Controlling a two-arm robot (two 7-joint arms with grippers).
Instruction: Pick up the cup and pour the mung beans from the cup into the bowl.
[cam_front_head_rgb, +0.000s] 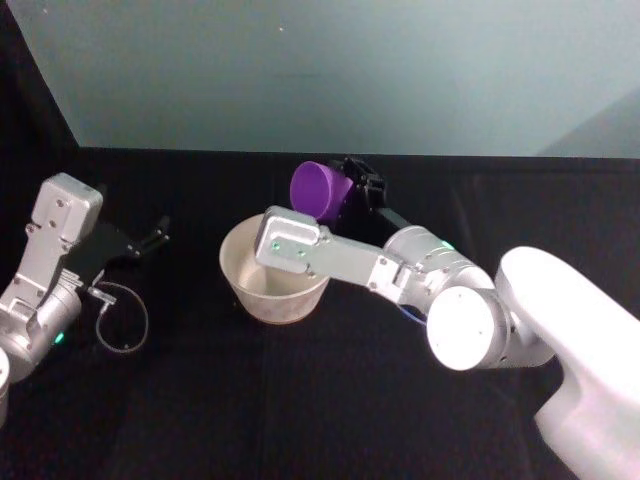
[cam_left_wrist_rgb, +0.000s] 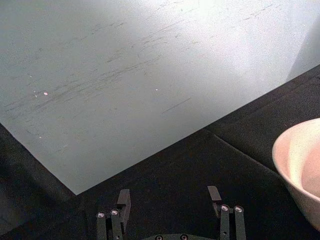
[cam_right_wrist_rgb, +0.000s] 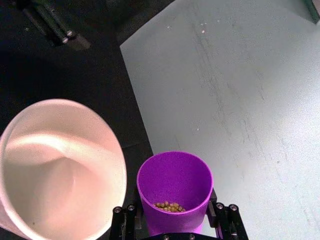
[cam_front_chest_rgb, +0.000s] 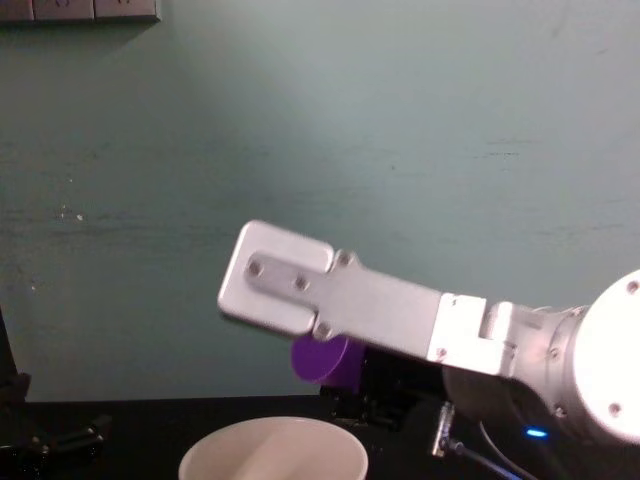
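Observation:
My right gripper (cam_front_head_rgb: 345, 195) is shut on the purple cup (cam_front_head_rgb: 318, 190), held in the air just behind the far rim of the pale bowl (cam_front_head_rgb: 248, 283). The cup leans toward the bowl. In the right wrist view, mung beans (cam_right_wrist_rgb: 169, 206) lie inside the cup (cam_right_wrist_rgb: 175, 187), with the bowl (cam_right_wrist_rgb: 60, 170) right beside it; the bowl's inside looks bare. From the chest view the cup (cam_front_chest_rgb: 318, 360) hangs above the bowl (cam_front_chest_rgb: 272, 452), partly behind my right arm. My left gripper (cam_front_head_rgb: 152, 238) is parked left of the bowl, open and holding nothing (cam_left_wrist_rgb: 170, 200).
A black cloth (cam_front_head_rgb: 300, 400) covers the table, ending at a pale green wall (cam_front_head_rgb: 350, 70) behind. A loose grey cable (cam_front_head_rgb: 122, 320) loops beside my left arm. The bowl's edge (cam_left_wrist_rgb: 300, 170) shows in the left wrist view.

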